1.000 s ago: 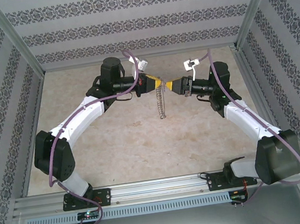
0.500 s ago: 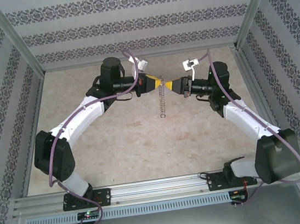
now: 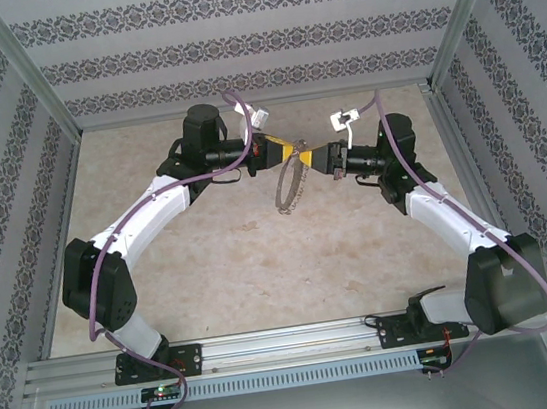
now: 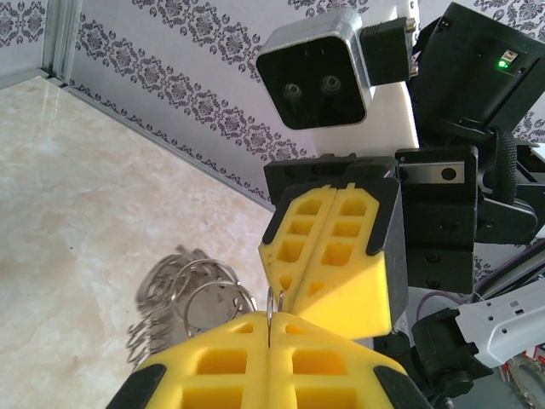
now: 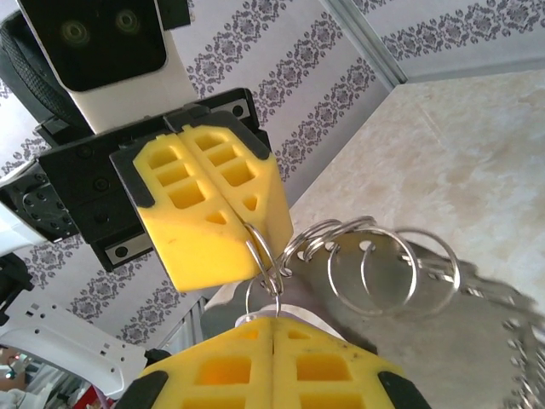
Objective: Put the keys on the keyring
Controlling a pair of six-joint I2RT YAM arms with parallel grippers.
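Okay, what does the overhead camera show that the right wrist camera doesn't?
Overhead: both whole arms above the table, with the keyring hanging as a tilted hoop. Right wrist: a close look at small split rings bunched beside the pinch. Both: the left gripper and right gripper shut, tips meeting on the ring wire.

White shells on both arms (image 3: 157, 202), black joints (image 3: 97, 278), lilac cables (image 3: 108, 248) trailing. Left tool (image 3: 292, 148), right tool (image 3: 308, 154): chunky yellow gridded fingers (image 4: 336, 256).

Beige marbled worktop (image 3: 233, 280); striped floral wallpaper (image 3: 232, 43) at nine, twelve and three o'clock; metal rail (image 3: 292, 343) at six.
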